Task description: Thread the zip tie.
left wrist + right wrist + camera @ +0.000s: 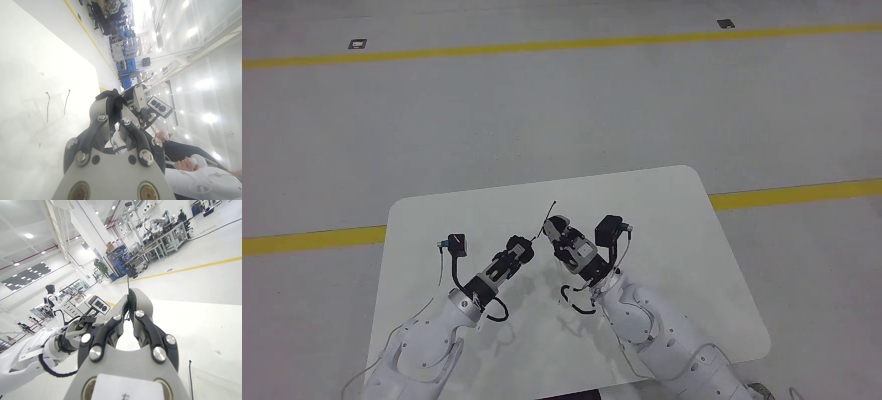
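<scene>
Clamping the zip tie (128, 283), your right gripper (129, 297) could let its thin tail flex and miss; left gripper (113, 94), beside it, looks closed.

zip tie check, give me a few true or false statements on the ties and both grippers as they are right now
1. The right gripper is shut on the held zip tie, whose strap pokes out past the fingertips. True.
2. The held zip tie is white. False: it is black.
3. A loose zip tie lies on the table, with a second loose zip tie beside it. True.
4. The left gripper is at the opposite end of the table from the right gripper. False: in the top view the two are close together, over the middle of the table.
</scene>
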Motion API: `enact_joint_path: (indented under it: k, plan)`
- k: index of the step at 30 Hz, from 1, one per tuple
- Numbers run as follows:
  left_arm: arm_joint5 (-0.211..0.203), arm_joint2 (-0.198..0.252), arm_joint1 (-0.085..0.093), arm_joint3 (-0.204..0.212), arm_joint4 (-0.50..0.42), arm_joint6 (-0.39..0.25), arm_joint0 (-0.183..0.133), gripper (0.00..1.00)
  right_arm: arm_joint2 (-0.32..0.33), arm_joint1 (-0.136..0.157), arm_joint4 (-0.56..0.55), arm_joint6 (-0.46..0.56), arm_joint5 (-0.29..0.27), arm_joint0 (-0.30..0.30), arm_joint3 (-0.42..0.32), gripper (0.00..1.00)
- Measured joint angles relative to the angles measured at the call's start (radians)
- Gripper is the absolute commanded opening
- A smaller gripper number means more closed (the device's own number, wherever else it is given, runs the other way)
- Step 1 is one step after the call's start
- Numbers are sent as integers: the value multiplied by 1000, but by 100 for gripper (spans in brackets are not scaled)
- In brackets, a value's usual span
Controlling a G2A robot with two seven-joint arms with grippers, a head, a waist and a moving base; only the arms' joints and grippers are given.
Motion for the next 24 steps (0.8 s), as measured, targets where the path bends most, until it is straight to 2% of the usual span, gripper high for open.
enact_joint_path:
  k: [24]
  plan:
    - [0, 0, 0, 0, 0, 0, 0, 0, -9, -20, -30, -21, 0, 19, 37, 0]
